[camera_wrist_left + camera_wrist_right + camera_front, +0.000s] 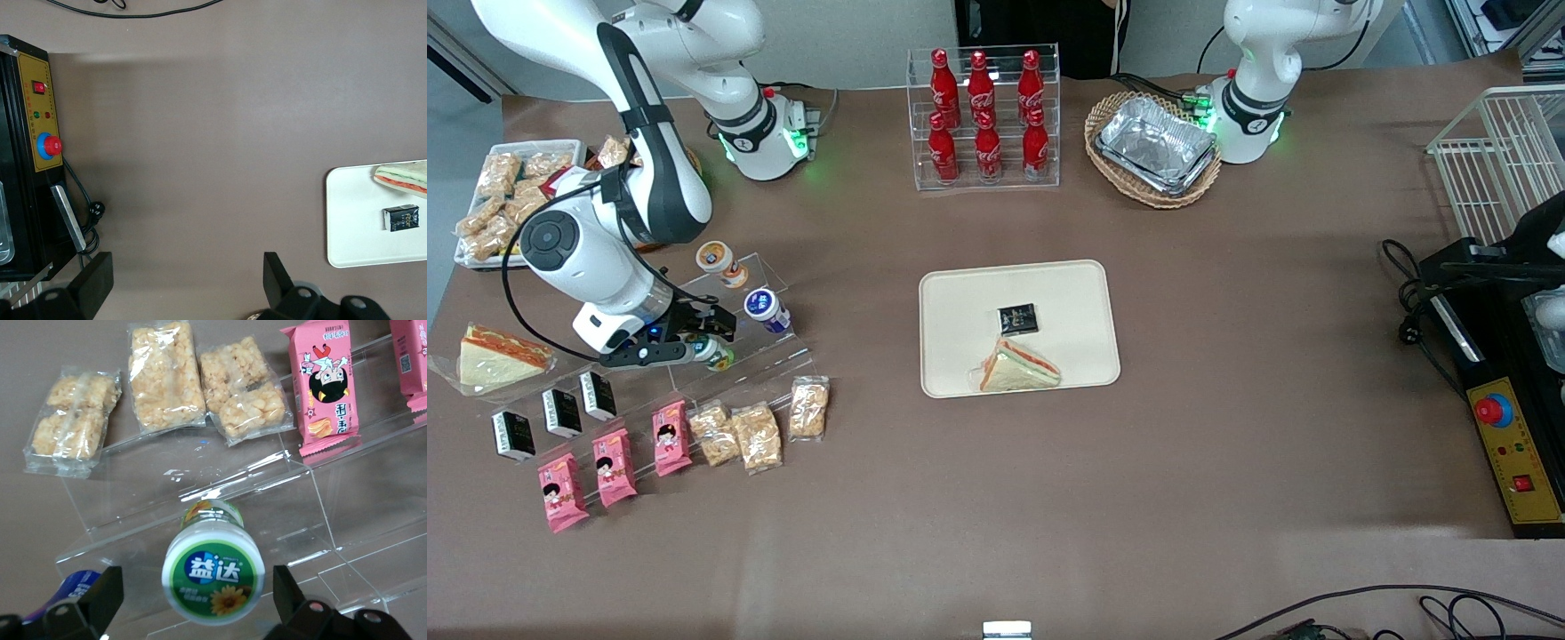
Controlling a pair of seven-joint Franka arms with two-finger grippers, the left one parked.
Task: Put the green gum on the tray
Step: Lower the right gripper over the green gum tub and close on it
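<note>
Between the spread fingers of the pincer (193,597) sits the green gum (213,570), lid facing the wrist camera, its long axis running away from the pincer toward the snack packs. Fingers stand wide on either side of the lid, not touching it, so I'd judge a squeeze comes next. From the front, the pincer (710,345) hovers at the clear stepped rack (769,342) near the working arm's end of the worktop (1227,427). A blue-lidded canister (766,310) stands just beside the gum, an orange-lidded one (719,260) farther up the rack: a tight fit for the finger there. Well apart toward the middle, the tray (951,307) holds a sandwich (1018,367) and a dark packet (1018,318), with bare space left.
</note>
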